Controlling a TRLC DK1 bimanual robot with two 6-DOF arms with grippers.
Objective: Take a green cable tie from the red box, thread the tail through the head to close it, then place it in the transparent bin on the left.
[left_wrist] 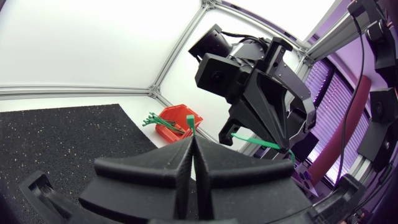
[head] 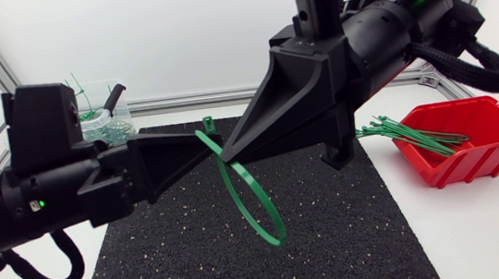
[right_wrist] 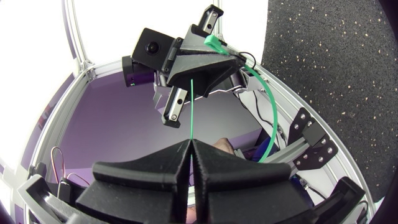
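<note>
**Tie pinched at both ends, loop hanging under the fingertips**

Your left gripper (left_wrist: 193, 144) is pressed together on the green cable tie (head: 276, 237). The tie's head (left_wrist: 189, 118) sticks out just past that gripper's fingertips. Your right gripper (right_wrist: 191, 144) is also clamped narrow, and the thin tail (right_wrist: 193, 106) comes out from between its fingers and runs straight ahead toward the left gripper.

In the head view the two sets of fingertips meet almost nose to nose above the black mat (head: 245, 270). The head sits just above that meeting point. The rest of the strap bows out and down from the fingertips in one open loop, hanging beneath both grippers and clear of the mat. In the right wrist view the same loop curves away beside the left gripper and back toward your right one.

You cannot tell from these views whether the tail has entered the head.

The red box (head: 462, 168), with more green ties (head: 407, 134) spilling over its rim, is well behind your right gripper. The transparent bin (head: 100, 127) stands behind your left gripper, with closed ties in it.
</note>
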